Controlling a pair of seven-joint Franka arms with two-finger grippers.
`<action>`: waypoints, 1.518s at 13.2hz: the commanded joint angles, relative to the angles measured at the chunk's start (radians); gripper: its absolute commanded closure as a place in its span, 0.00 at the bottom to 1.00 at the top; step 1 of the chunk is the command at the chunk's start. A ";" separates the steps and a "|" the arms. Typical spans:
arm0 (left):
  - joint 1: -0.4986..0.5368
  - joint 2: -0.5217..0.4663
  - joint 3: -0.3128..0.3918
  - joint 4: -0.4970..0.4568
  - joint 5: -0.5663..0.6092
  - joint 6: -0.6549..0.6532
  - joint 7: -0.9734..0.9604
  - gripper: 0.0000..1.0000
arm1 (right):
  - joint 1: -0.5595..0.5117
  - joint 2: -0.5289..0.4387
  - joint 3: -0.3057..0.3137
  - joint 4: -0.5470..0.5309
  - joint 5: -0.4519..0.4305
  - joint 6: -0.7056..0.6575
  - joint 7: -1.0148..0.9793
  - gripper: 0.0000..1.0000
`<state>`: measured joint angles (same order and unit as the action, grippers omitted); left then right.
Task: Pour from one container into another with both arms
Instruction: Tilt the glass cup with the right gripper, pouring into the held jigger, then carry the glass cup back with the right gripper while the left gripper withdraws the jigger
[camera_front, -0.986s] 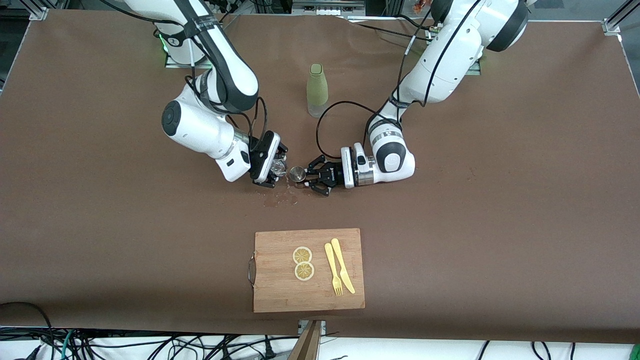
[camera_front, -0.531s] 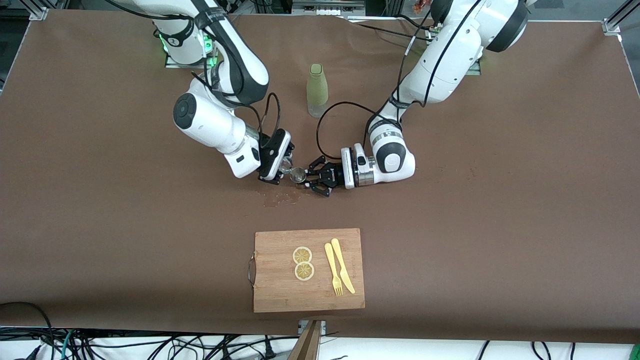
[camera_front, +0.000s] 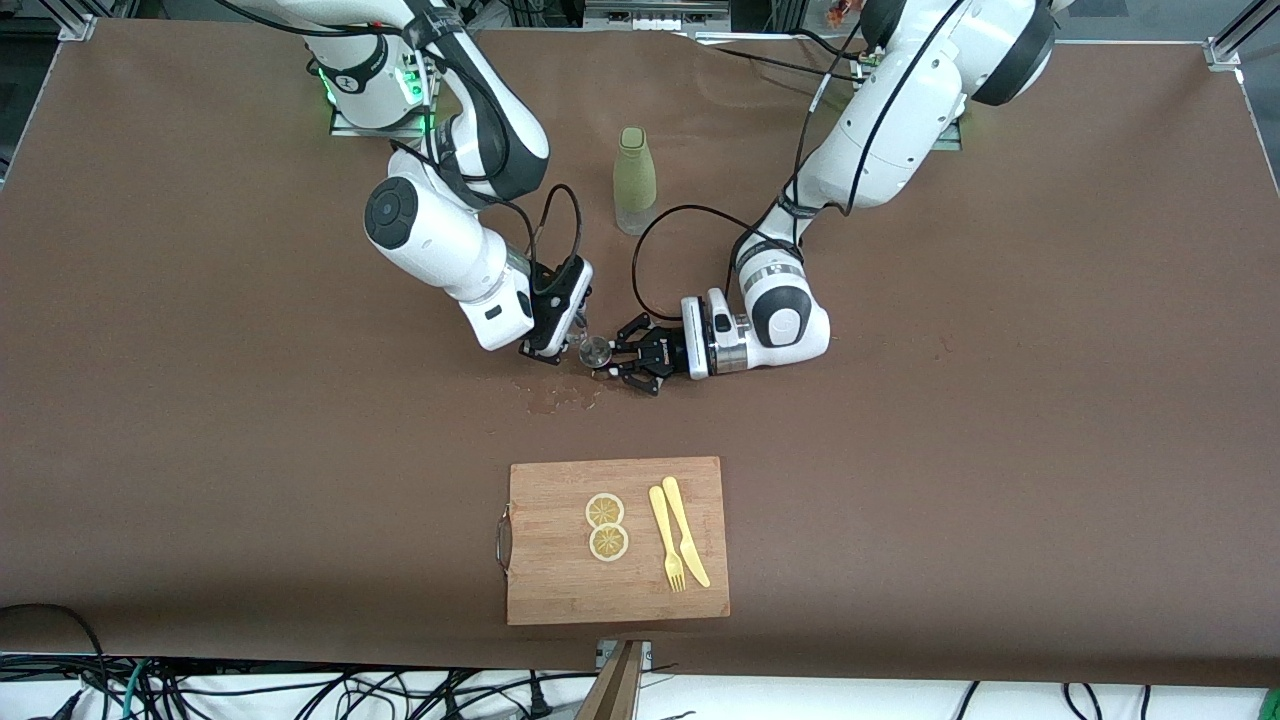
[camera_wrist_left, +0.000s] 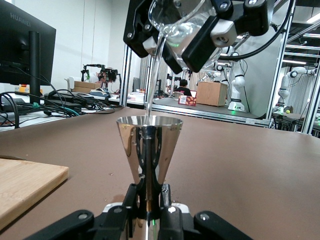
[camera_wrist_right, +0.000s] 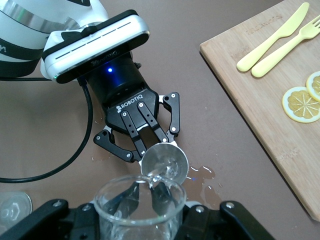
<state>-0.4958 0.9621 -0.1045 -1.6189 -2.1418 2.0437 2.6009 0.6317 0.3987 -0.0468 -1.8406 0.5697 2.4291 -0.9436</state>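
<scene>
My left gripper (camera_front: 612, 358) lies low over the middle of the table, shut on the stem of a shiny metal jigger (camera_front: 597, 351) that stands upright. My right gripper (camera_front: 562, 335) is shut on a clear glass beaker (camera_wrist_right: 140, 207), tilted with its lip just above the jigger (camera_wrist_right: 165, 162). In the left wrist view a thin stream of water (camera_wrist_left: 154, 75) falls from the beaker (camera_wrist_left: 182, 25) into the jigger's cone (camera_wrist_left: 149, 145), and my left gripper (camera_wrist_left: 150, 200) clamps it from both sides.
A wet patch (camera_front: 560, 398) darkens the brown cloth just nearer the camera than the jigger. A green bottle (camera_front: 634, 180) stands farther back between the arms. Near the front edge lies a wooden cutting board (camera_front: 560, 590) with two lemon slices (camera_front: 605, 510), a yellow fork (camera_front: 668, 540) and knife (camera_front: 686, 545).
The right arm was already at the jigger and has only shifted and turned the beaker a little. The left gripper and jigger have stayed put.
</scene>
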 joint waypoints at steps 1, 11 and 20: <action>-0.012 0.010 -0.001 0.024 -0.044 0.032 0.065 1.00 | -0.009 -0.027 0.001 0.015 -0.024 -0.022 0.026 0.82; 0.019 -0.022 -0.001 -0.002 -0.033 0.026 0.064 1.00 | -0.142 -0.103 0.073 0.230 -0.044 -0.002 0.042 0.82; 0.339 -0.224 -0.089 -0.295 0.342 -0.045 0.073 1.00 | -0.562 -0.061 0.288 0.395 0.010 -0.200 -0.118 0.82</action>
<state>-0.2618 0.8364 -0.1484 -1.7911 -1.8843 2.0226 2.6171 0.1355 0.2989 0.2029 -1.5363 0.5587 2.3326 -1.0189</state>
